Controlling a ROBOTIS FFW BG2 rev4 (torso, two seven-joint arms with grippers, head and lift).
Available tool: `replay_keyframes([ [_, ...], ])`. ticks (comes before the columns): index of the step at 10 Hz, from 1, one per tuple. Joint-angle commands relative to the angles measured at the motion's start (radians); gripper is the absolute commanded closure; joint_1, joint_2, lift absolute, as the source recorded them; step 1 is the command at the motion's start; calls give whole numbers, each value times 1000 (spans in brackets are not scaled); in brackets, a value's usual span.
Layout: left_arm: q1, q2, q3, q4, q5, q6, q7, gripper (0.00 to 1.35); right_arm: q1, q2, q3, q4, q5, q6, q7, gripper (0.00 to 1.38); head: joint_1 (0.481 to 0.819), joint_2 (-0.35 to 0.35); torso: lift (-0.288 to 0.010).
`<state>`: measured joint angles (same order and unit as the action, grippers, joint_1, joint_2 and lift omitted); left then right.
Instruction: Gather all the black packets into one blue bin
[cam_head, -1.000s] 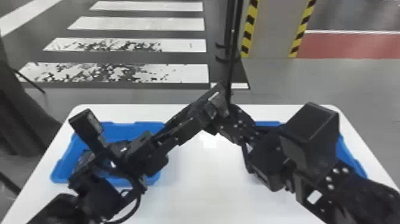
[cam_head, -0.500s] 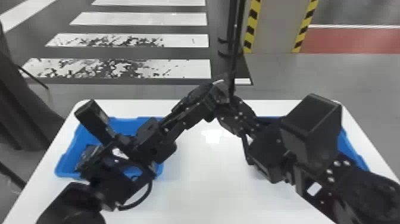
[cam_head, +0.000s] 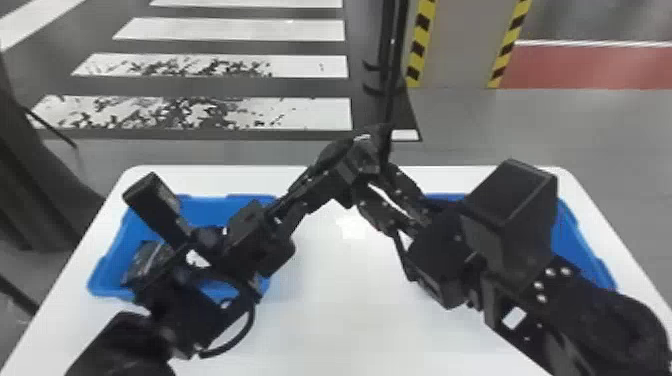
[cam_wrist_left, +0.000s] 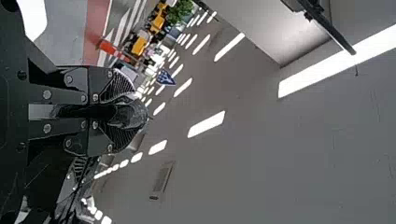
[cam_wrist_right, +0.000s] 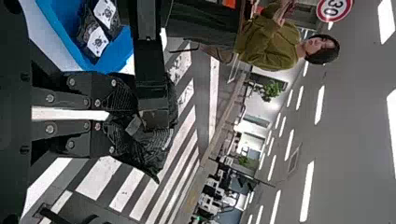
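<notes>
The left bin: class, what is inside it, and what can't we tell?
Inside the left bin lie at least two black packets with white labels. The left arm covers part of the bin, so whether more packets lie there cannot be seen.

Bright ceiling lights (cam_wrist_left: 205, 123) shine beyond the left tool (cam_head: 350, 160); glare (cam_head: 353, 226) whitens the counter (cam_head: 325, 320) beside the right tool (cam_head: 372, 175).
</notes>
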<state>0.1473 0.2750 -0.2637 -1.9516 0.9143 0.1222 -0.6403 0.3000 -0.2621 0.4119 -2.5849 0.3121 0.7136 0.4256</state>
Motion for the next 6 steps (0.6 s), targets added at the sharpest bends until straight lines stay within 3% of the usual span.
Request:
replay_keyframes([
  [1,12,-3,28,-1,31,-26,-1,1210,39,12,-55,16,-53,-17,9,466,695,3,-110],
  [2,24,-5,74,-1,-5,-29,-1,1210,100,30,-143,29,-95,-149,30,59,695,13,-110],
  [4,101,-10,192,-1,-37,-34,-2,1210,240,93,-326,46,-222,-291,62,163,695,24,-110],
  [6,159,-10,355,-1,-159,5,-15,1210,358,153,-480,161,-388,-370,85,211,695,28,-110],
])
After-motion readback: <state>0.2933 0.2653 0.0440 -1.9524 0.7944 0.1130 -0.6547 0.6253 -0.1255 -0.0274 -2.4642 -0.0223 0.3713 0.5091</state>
